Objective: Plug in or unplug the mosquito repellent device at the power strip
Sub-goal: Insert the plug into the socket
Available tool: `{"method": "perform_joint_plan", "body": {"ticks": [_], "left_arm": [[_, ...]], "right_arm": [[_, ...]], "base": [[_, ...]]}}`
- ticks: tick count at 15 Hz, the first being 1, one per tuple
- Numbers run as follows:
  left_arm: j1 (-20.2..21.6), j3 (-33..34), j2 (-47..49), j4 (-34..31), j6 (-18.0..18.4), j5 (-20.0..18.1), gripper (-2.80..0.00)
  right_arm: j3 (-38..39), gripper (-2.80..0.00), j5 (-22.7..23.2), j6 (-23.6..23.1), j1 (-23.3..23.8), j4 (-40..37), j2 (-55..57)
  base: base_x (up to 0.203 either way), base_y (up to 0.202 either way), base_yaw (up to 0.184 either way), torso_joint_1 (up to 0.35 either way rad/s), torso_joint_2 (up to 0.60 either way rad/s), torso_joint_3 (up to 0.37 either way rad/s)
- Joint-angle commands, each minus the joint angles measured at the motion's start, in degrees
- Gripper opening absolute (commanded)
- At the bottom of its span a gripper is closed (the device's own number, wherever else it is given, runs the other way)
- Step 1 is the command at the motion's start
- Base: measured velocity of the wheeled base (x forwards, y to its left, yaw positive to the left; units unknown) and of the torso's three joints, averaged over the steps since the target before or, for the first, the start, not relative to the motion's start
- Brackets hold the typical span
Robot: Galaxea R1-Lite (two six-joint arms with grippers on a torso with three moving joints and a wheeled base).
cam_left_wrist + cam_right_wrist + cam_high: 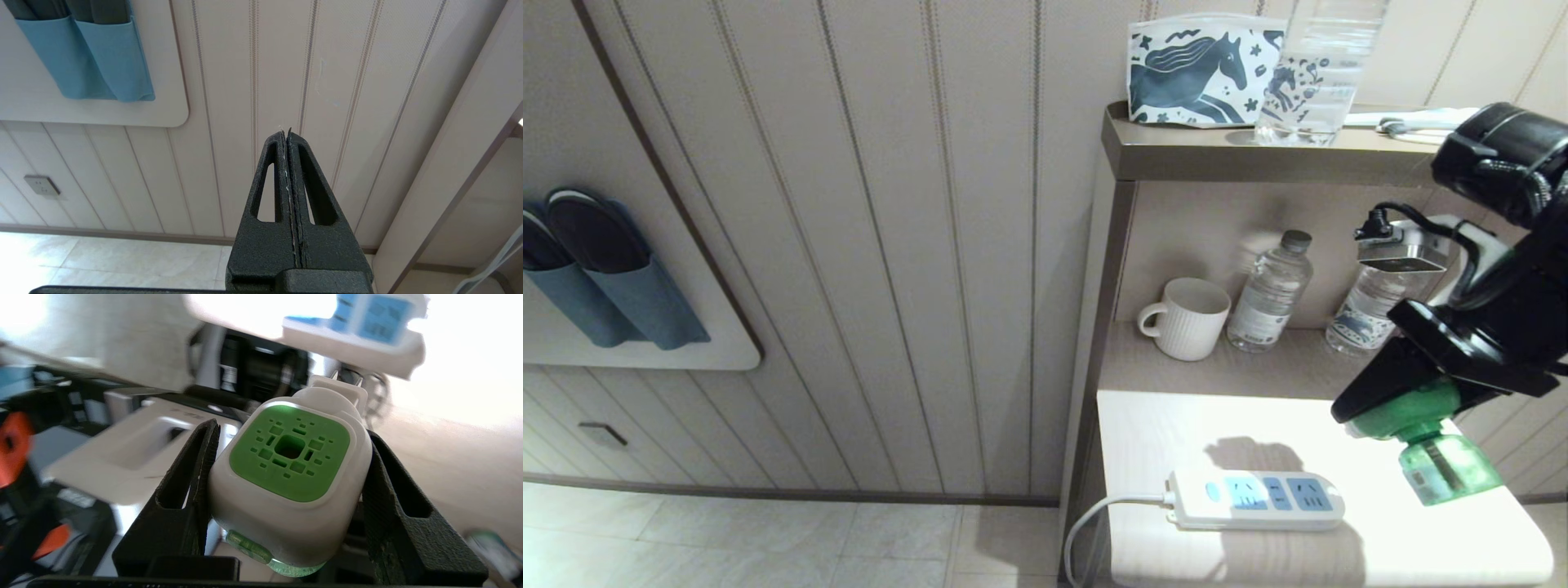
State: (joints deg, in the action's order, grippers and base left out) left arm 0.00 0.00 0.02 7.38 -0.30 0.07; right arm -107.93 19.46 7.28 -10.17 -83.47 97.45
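Note:
My right gripper (1380,412) is shut on the mosquito repellent device (1429,437) and holds it in the air above the right end of the white table. Its green liquid bottle (1450,467) hangs tilted below the black fingers. In the right wrist view the white head with green centre (289,457) sits clamped between both fingers, and its plug prongs (345,377) stick out toward the power strip (359,330), clear of it. The power strip (1254,500) lies flat on the table to the left of and below the device, all sockets bare. My left gripper (286,134) is shut, parked facing the wall.
On the shelf behind stand a white ribbed mug (1188,318) and two clear water bottles (1270,292). The top ledge (1176,151) carries a horse-print pouch (1201,69) and another bottle. The strip's white cord (1094,514) drops off the table's left edge. Blue slipper pockets (596,269) hang on the wall.

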Motion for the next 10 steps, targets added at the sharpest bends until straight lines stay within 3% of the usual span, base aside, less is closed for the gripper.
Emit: {"method": "perform_joint_plan", "body": {"ticks": [1, 4, 10], "left_arm": [[0.00, 0.00, -0.02, 0.09, -0.05, 0.01, -2.80], [0.00, 0.00, -0.02, 0.09, -0.13, 0.01, -2.80], [0.00, 0.00, -0.02, 0.09, -0.05, 0.01, -2.80]], "right_arm": [[1.58, -2.80, -1.62, 0.02, -0.03, -0.46, -1.47], [4.81, -2.80, -1.66, -0.29, -0.52, -0.23, -3.64], [8.32, -2.80, -0.85, 1.66, -11.53, -0.19, -7.39]], "base": [[0.000, 0.000, 0.000, 0.000, 0.00, 0.000], [0.000, 0.000, 0.000, 0.000, 0.00, 0.000], [0.000, 0.000, 0.000, 0.000, 0.00, 0.000]]}}
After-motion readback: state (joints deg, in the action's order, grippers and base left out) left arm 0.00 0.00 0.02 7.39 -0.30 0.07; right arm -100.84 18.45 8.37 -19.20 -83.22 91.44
